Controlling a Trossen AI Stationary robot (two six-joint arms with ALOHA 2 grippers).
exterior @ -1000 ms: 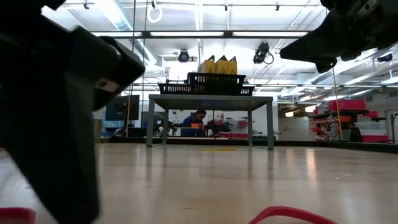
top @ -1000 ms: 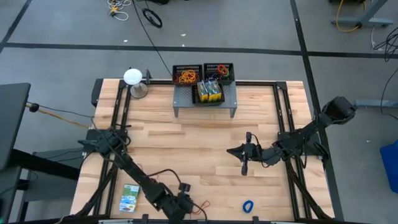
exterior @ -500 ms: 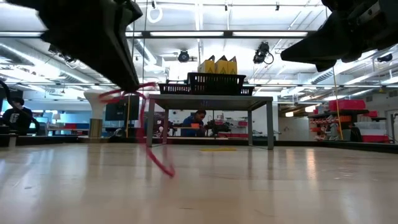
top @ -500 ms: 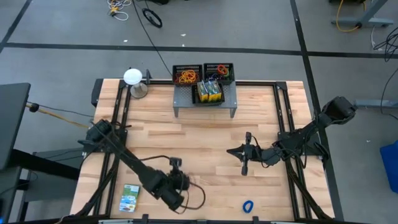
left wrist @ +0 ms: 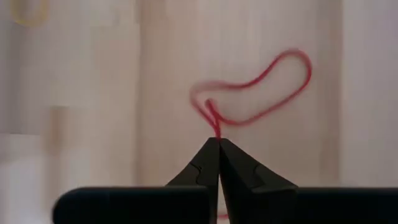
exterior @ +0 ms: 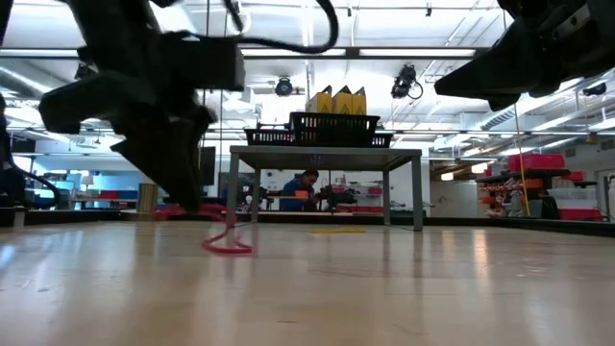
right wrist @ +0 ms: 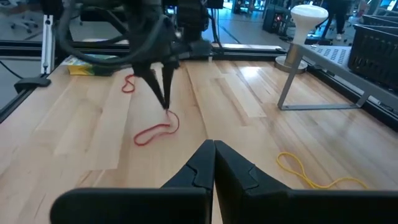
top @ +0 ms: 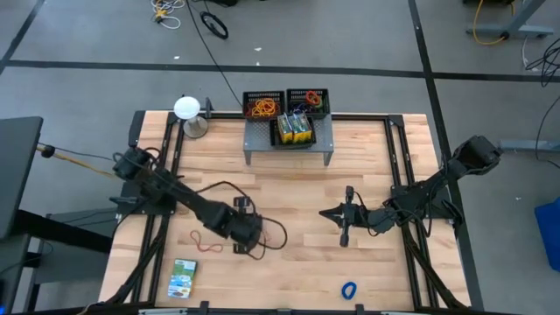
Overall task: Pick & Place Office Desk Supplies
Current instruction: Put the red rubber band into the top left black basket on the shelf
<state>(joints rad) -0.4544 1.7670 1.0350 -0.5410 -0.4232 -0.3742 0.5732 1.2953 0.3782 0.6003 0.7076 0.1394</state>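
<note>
Left gripper (top: pixel 256 251) sits over the near-left middle of the wooden counter (top: pixel 289 188), fingers pressed together and pinching one end of a red rubber band (left wrist: pixel 258 93); the rest of the loop trails loose below the tips, close to the counter surface, and whether it touches is unclear. Right wrist view shows the same thing from the other side: the thin dark fingertips (right wrist: pixel 163 93) come down onto the band (right wrist: pixel 157 132) above the wood. Second red rubber band (top: pixel 207 242) lies flat on the counter just left of that gripper, well apart from the held one. Right gripper (top: pixel 343 237) hangs at mid-right of the counter, fingers together, holding nothing. Blue rubber band (top: pixel 349 290) lies near the front edge, right of centre. Yellow rubber band (right wrist: pixel 311 171) lies on the wood near the grey perforated shelf (top: pixel 289 144). Green-white card box (top: pixel 183 278) lies flat at the near-left corner. Shelf stands at far centre; on and behind it are black mesh trays, one (top: pixel 262 105) full of orange and red bands, one (top: pixel 308 101) with mixed-colour bands, and one in front (top: pixel 294 131) holding upright yellow-green card boxes. White flared stand with a round flat top sits at the far left, left of the shelf. Low view: a person (exterior: pixel 302 185) seated far back in the room beyond the counter.
</note>
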